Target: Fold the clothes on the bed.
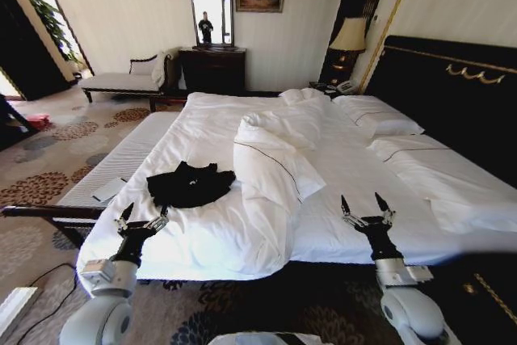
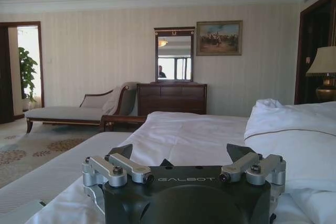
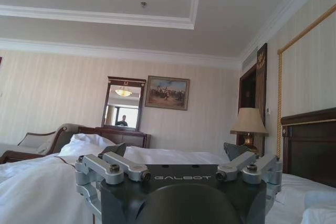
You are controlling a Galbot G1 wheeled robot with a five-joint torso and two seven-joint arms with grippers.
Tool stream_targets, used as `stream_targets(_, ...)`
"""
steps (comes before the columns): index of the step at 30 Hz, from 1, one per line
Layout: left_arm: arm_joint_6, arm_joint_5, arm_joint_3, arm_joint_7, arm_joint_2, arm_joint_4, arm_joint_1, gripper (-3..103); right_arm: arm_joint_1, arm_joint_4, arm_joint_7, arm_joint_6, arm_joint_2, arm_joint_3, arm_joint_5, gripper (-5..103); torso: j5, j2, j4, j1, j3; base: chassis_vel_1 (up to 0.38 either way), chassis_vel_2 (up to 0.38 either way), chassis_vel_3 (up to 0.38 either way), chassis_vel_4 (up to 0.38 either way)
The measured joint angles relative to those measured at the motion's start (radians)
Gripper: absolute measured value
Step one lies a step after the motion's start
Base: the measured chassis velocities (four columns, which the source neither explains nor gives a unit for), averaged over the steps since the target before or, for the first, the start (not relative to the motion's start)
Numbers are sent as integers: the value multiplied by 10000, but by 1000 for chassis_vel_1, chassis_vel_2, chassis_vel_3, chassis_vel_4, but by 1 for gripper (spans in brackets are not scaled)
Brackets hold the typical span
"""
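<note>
The clothes [image 1: 191, 184], a crumpled black T-shirt, lie on the white bed [image 1: 355, 167] near its left front corner. My left gripper [image 1: 144, 216] stands open over the bed's front edge, just in front of and slightly left of the shirt, fingers pointing level forward. My right gripper [image 1: 365, 205] is open too, over the front edge of the bed further right, well apart from the shirt. Both hold nothing. In the left wrist view the left gripper [image 2: 184, 156] faces across the bed [image 2: 184, 135]. The right wrist view has the right gripper [image 3: 178, 153] open above the white duvet [image 3: 37, 187].
A folded-back duvet [image 1: 275, 159] bulges right of the shirt. Pillows [image 1: 380, 115] lie against the dark headboard [image 1: 460, 94]. A chaise bench [image 1: 125, 78], dresser with mirror [image 1: 212, 66] and lamp [image 1: 349, 38] stand at the far wall. A dark footboard rail [image 1: 44, 212] runs left of my left arm.
</note>
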Motion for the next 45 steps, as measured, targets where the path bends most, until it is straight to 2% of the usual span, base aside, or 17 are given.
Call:
stream_targets(14, -19, 46, 11, 3, -137, 42, 6, 100, 276, -216, 204, 73, 15, -310, 71, 100, -3, -1, 3, 0, 0, -25, 111, 26, -120)
stream_targets(17, -25, 50, -7, -1, -200, 25, 46, 100, 449, -279, 319, 77, -64, -467, 300, 100, -6, -3, 4, 8, 3, 6, 171, 17, -137)
stream_targets(21, -30, 32, -127, -22, -398, -227, 250, 100, 973, -491, 344, 41, -605, -809, 1336, 100, -2, -3, 5, 5, 3, 5, 57, 7, -47)
stream_targets(22, -30, 32, -127, -22, -398, -227, 250, 100, 973, -491, 344, 41, -605, -809, 1336, 100, -2, -3, 5, 5, 3, 0, 0, 0, 0)
stream_targets(26, -33, 7, -303, -65, -513, -557, 531, 100, 1658, -675, 414, -688, -1238, -1129, 3197, 100, 5, 1, 1, -7, -2, -4, -49, -1, 24)
stream_targets(27, -33, 4, -384, -75, -535, -700, 644, 100, 1970, -681, 637, -1106, -1431, -1276, 4214, 100, 3, 2, 0, -7, -2, -14, -55, -1, 38)
stream_targets(28, -33, 4, -384, -75, -535, -700, 644, 100, 1970, -681, 637, -1106, -1431, -1276, 4214, 100, 3, 2, 0, -7, -2, -14, -55, -1, 38)
stream_targets(32, -33, -11, -592, -114, -639, -1092, 1005, 100, 2901, -385, 1957, -2714, -1813, -1722, 8234, 100, -4, 0, 6, 0, 0, 0, 0, 0, 0)
stream_targets(33, -33, -11, -592, -114, -639, -1092, 1005, 100, 2901, -385, 1957, -2714, -1813, -1722, 8234, 100, -4, 0, 6, 0, 0, 0, 0, 0, 0)
stream_targets(35, -11, -11, -610, -126, -634, -1176, 1085, 100, 3256, -484, 2324, -3344, -1848, -1756, 9846, 100, -4, 0, 9, 2, 1, 0, 0, 0, 0)
stream_targets(37, 14, -11, -574, -136, -517, -1181, 1104, 100, 3485, -924, 2562, -3714, -1814, -1742, 10636, 100, -2, 0, 5, 2, 1, 0, 0, 0, 0)
stream_targets(40, 18, -13, -572, -129, -398, -1177, 1153, 100, 3656, -1319, 2774, -3892, -1733, -1679, 11135, 100, 1, 0, -5, 1, 1, 0, 0, 0, 0)
stream_targets(45, 23, -156, -694, -165, -182, -1163, 1169, 100, 3996, -1847, 3020, -4124, -1550, -1604, 11798, 100, 1, 0, 2, 0, 1, 0, 0, 0, 0)
